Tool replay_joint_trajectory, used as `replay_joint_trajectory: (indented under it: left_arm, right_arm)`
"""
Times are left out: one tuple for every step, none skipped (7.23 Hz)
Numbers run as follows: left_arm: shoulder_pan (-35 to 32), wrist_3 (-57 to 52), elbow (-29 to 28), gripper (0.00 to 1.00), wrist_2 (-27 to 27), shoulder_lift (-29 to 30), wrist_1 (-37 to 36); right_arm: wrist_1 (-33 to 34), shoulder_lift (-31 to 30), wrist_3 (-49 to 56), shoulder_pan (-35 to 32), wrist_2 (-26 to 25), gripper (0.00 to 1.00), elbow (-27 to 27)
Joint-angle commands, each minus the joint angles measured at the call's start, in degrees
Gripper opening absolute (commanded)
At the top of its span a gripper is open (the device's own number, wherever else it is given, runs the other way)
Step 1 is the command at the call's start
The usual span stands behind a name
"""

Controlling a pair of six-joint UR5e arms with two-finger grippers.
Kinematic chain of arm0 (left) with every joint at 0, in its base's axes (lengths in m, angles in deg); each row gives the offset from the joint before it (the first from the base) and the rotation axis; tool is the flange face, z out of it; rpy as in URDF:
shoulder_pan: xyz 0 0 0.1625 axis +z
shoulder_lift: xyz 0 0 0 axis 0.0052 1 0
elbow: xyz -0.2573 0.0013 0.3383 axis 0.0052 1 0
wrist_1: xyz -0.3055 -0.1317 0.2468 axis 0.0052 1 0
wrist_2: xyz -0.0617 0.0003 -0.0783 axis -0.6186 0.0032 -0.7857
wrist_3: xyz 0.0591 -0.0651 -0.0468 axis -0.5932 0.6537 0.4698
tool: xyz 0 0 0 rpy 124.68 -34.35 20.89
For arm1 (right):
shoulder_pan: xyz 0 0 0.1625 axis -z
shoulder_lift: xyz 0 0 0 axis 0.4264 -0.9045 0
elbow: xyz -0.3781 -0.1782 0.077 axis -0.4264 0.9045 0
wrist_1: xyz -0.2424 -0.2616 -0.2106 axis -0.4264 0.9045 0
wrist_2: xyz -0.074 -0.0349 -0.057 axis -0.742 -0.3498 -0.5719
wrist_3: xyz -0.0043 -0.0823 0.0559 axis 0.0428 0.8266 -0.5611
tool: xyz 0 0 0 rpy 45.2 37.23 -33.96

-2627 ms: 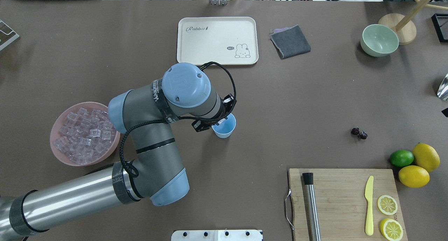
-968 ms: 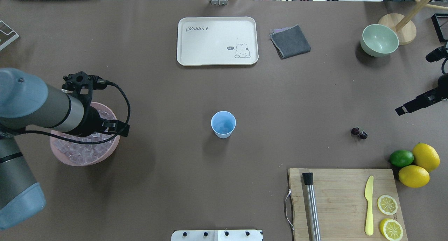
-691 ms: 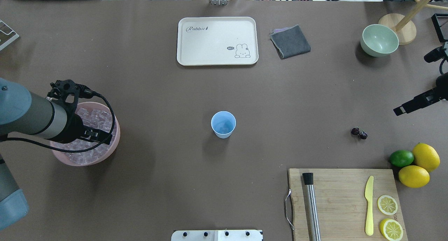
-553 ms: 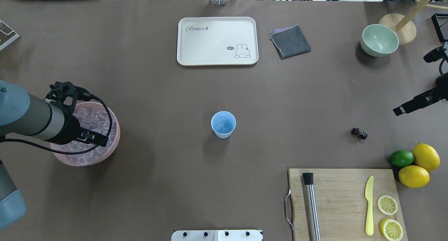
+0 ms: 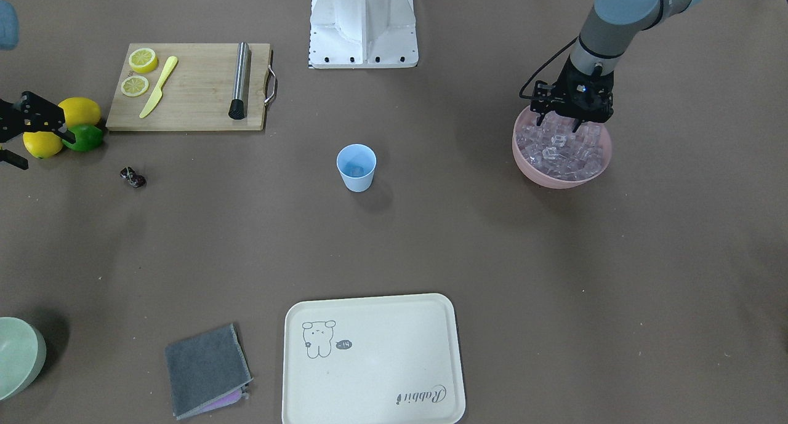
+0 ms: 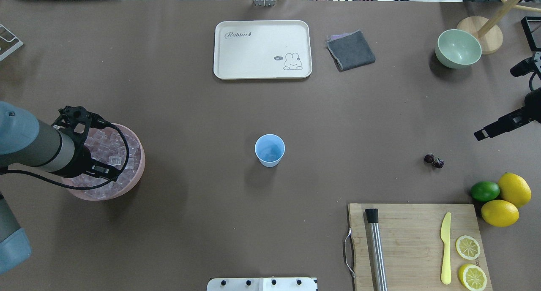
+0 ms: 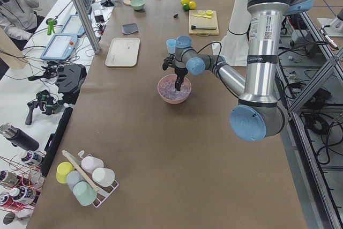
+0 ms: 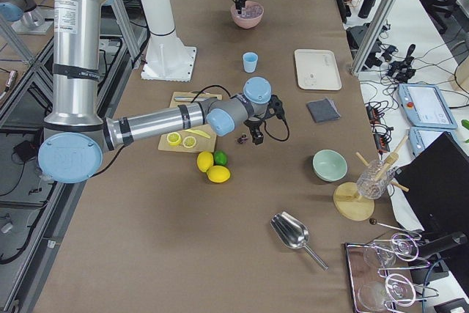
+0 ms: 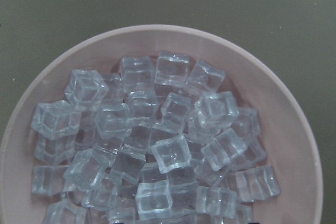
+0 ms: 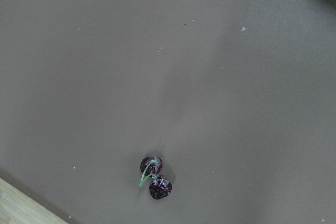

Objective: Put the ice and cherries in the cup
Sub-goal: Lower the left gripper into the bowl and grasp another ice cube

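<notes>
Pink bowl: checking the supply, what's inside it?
Clear ice cubes, heaped several deep, fill the pink bowl. Its bottom is hidden beneath the pile.

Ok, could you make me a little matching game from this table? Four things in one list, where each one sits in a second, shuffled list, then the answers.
Things:
1. ice
2. cherries
3. yellow knife
4. grey cloth

Places:
A. lying on the wooden board
B. loose on the bare table
C. heaped in the pink bowl
D. next to the rabbit tray

Pairs: 1-C, 2-B, 3-A, 4-D.
</notes>
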Motion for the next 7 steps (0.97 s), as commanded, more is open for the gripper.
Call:
replay_joint_trajectory:
  left_arm:
    - [-0.04,0.3,-0.61,0.5,-0.16,0.08,0.29]
    - [-0.91,0.13,-1.66,0.48,-0.17,0.6,0.29]
    - [-1.35,-0.13,-2.02,0.48,-0.43,0.78,0.29]
    - [-1.88,-0.31,-2.11,0.48,-0.6,0.78,0.29]
    - [-1.88,-0.14,-2.89,0.49,-0.6,0.95,0.37]
    - [-1.8,0.3,-3.07,0.5,-0.6,1.39,0.37]
    - [-1.62,0.39,-4.03,0.53,-0.6,1.74,0.46]
  right_arm:
    - [0.0,0.0,0.07,0.03,0.0,0.99,-0.01]
    - [-0.09,0.0,-0.01,0.03,0.09,0.99,-0.01]
    - [-0.17,-0.09,-0.01,0.03,0.09,0.99,-0.09]
    - [-0.18,-0.09,-0.01,0.03,0.09,0.99,-0.09]
    - [-0.26,-0.09,-0.01,0.03,0.17,0.99,-0.09]
    - [-0.18,-0.09,-0.01,0.03,0.18,0.99,-0.01]
    - [-0.26,-0.09,-0.01,0.03,0.35,0.99,-0.09]
